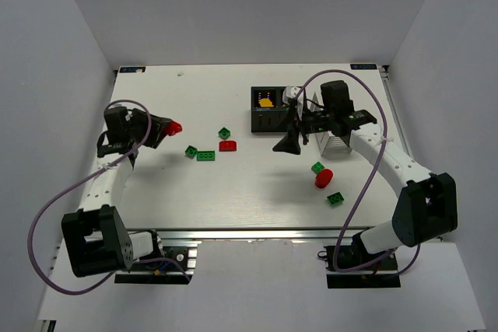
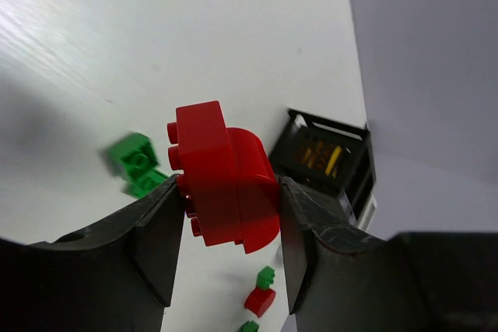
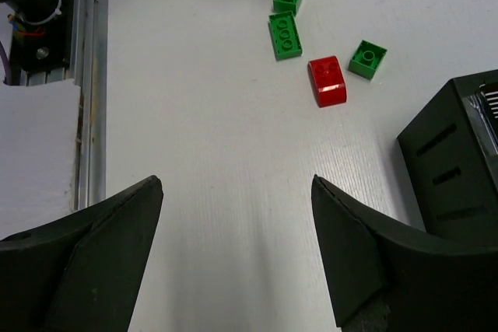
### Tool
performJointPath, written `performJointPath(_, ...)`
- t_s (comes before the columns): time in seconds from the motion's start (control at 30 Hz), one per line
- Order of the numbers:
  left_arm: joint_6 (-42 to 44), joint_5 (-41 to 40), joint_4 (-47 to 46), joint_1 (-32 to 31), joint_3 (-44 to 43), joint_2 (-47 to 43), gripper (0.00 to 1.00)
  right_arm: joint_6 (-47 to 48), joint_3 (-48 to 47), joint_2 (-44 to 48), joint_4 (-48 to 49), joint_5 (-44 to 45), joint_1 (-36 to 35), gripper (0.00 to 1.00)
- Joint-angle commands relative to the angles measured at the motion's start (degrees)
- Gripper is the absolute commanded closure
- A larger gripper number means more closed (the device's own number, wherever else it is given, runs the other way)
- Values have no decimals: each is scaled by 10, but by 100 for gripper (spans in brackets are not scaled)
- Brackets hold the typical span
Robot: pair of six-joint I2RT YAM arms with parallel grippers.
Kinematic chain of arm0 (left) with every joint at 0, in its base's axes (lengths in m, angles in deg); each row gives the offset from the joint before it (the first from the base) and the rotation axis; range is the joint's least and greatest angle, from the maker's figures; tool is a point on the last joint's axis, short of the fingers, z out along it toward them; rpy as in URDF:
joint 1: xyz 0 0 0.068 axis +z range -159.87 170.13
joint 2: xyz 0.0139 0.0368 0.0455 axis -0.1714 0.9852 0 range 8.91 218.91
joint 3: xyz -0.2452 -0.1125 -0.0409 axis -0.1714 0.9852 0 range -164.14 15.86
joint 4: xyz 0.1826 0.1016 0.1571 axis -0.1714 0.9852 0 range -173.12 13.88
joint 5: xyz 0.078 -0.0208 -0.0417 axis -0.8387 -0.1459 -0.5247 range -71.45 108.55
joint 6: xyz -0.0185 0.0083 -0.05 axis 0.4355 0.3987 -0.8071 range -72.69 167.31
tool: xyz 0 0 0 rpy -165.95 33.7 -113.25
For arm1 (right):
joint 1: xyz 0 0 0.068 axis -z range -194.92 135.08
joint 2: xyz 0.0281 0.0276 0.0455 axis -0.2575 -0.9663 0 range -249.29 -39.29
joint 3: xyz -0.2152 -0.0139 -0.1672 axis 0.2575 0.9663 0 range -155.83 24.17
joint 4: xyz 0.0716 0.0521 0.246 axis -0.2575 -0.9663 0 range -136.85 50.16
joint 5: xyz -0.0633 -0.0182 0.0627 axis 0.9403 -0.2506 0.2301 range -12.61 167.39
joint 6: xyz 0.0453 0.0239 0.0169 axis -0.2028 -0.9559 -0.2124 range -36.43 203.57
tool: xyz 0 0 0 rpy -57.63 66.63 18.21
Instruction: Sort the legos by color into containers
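My left gripper (image 1: 166,126) is shut on a red rounded lego (image 1: 177,126) and holds it above the table at the left; in the left wrist view the red lego (image 2: 222,180) sits clamped between the fingers of that gripper (image 2: 229,192). My right gripper (image 1: 286,144) is open and empty, in front of the black box (image 1: 272,110), which holds a yellow lego (image 1: 266,103). The white basket (image 1: 333,141) is mostly hidden under the right arm. In the right wrist view the open gripper (image 3: 235,184) is above bare table.
Three green legos (image 1: 191,151) (image 1: 206,156) (image 1: 225,133) and a red one (image 1: 227,145) lie mid-table; they also show in the right wrist view (image 3: 327,81). Two green legos (image 1: 317,167) (image 1: 335,198) and a red round one (image 1: 324,179) lie front right.
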Motion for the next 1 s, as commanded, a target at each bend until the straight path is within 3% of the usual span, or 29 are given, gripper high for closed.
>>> performJointPath(0.0, -16, 23, -46, -52, 25, -44, 85, -55, -36, -6, 35, 12, -9, 19)
performJointPath(0.33, -38, -20, -121, -258, 17, -44, 86, -280, -34, -11, 137, 78, -32, 18)
performJointPath(0.47, -41, -25, -161, -294, 25, -32, 86, -335, -52, -26, 135, 102, -48, 11)
performJointPath(0.73, -50, -28, -209, -339, 26, -5, 86, -367, -47, -4, 123, 138, -49, 11)
performJointPath(0.97, -60, -30, -233, -369, 27, 23, 86, -432, -38, 8, 152, 141, -50, 22)
